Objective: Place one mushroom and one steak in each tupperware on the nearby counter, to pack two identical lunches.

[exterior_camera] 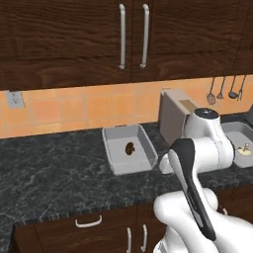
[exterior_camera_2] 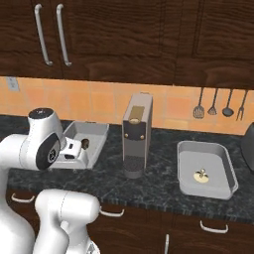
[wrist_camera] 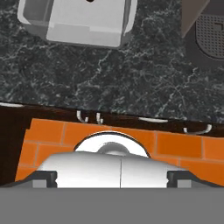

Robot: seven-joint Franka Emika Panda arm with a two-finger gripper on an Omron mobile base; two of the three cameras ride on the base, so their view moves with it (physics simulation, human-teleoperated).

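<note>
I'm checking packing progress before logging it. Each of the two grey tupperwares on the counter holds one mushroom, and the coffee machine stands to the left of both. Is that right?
Not quite. The coffee machine stands between the two, as the right base view shows: one tupperware with a mushroom to its left, the other tupperware with a mushroom to its right, all on the counter.

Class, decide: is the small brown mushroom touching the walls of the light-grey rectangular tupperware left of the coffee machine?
Apart. In the left base view the brown mushroom lies mid-floor of the light-grey tupperware, bare grey floor showing between it and every wall.
</note>
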